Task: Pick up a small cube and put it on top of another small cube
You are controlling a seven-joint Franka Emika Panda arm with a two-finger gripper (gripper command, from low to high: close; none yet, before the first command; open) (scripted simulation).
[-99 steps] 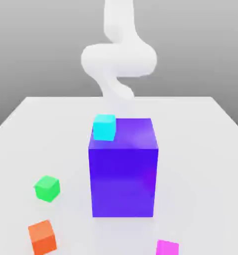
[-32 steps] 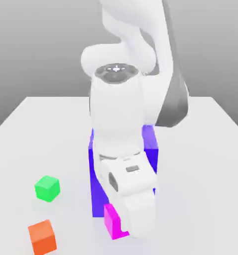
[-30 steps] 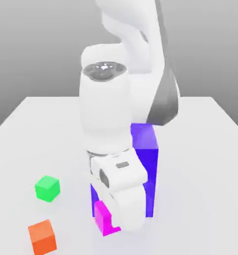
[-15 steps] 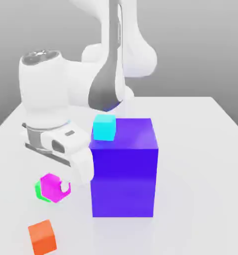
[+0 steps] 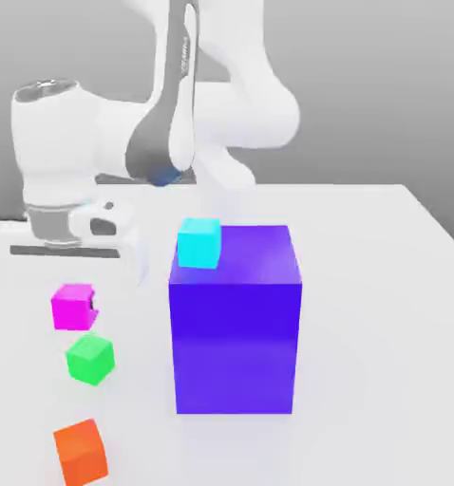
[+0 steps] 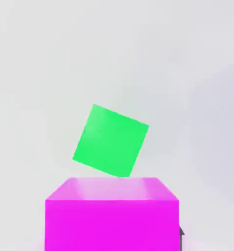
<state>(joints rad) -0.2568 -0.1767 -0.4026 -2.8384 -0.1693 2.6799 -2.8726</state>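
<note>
Claw point(image 5: 84, 306) pinched the magenta cube point(image 5: 71, 307) and had swung it from in front of the big blue block point(image 5: 236, 323) across to the exterior view's left, so transport looked nearly done. Magenta cube hung in the air above the green cube point(image 5: 89, 359), not touching; the green cube sat on the worktop point(image 5: 383, 313), slightly rotated against the held one, placing not yet done.

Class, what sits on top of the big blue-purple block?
A small cyan cube rests on the big blue-purple block, at its top's edge toward the exterior view's left. The patch of top under it is covered.
</note>
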